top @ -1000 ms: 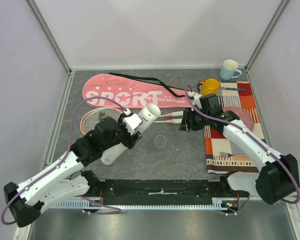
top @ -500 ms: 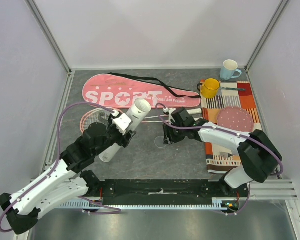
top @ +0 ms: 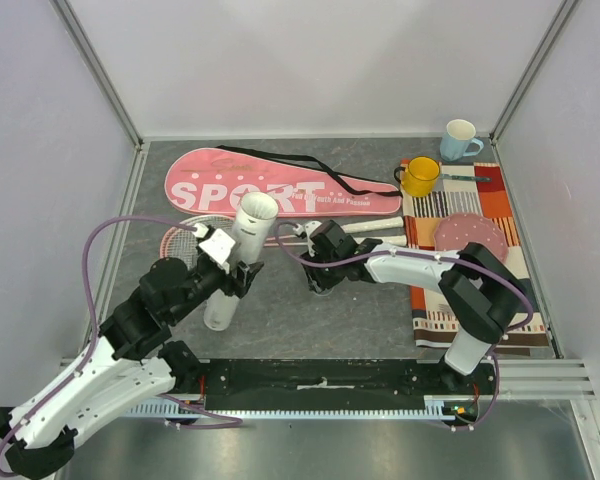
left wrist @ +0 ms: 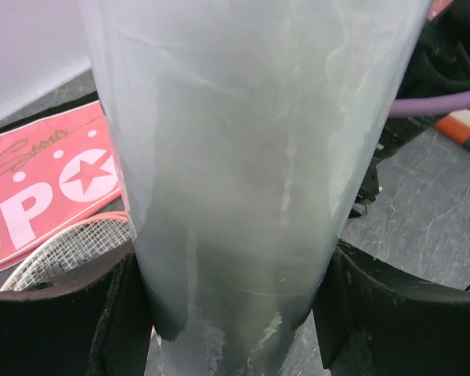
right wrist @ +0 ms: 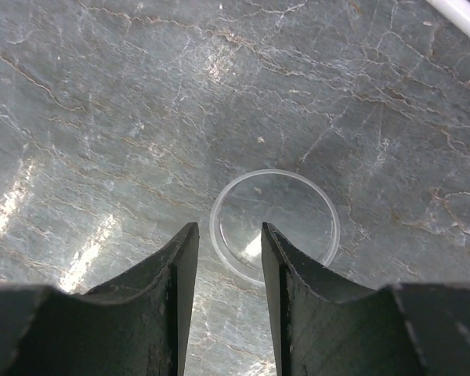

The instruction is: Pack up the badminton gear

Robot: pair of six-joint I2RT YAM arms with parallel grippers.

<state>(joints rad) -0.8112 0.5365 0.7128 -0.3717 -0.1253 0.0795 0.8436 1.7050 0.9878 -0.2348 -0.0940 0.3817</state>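
My left gripper (top: 230, 268) is shut on the long white tube (top: 242, 250) and holds it tilted near upright, open end up. In the left wrist view the tube (left wrist: 243, 157) fills the frame between both black fingers (left wrist: 117, 313). My right gripper (top: 320, 278) is open, low over a clear round lid (right wrist: 276, 227) on the table, with its fingertips (right wrist: 180, 258) straddling the lid's near rim. The pink "SPORT" bag (top: 280, 185) lies flat at the back. The pink-framed rackets (top: 185, 237) lie in front of it, with their white handles (top: 380, 227) to the right. No shuttlecocks show.
A striped orange cloth (top: 465, 290) lies at the right with a pink dotted disc (top: 470, 235) on it. A yellow cup (top: 420, 175) and a pale blue cup (top: 460, 138) stand at the back right. The bag's black strap (top: 330, 172) trails across the table.
My left arm has swung the tube left and tipped it more upright. My right gripper has moved left from the cloth's edge and come down over the clear lid.
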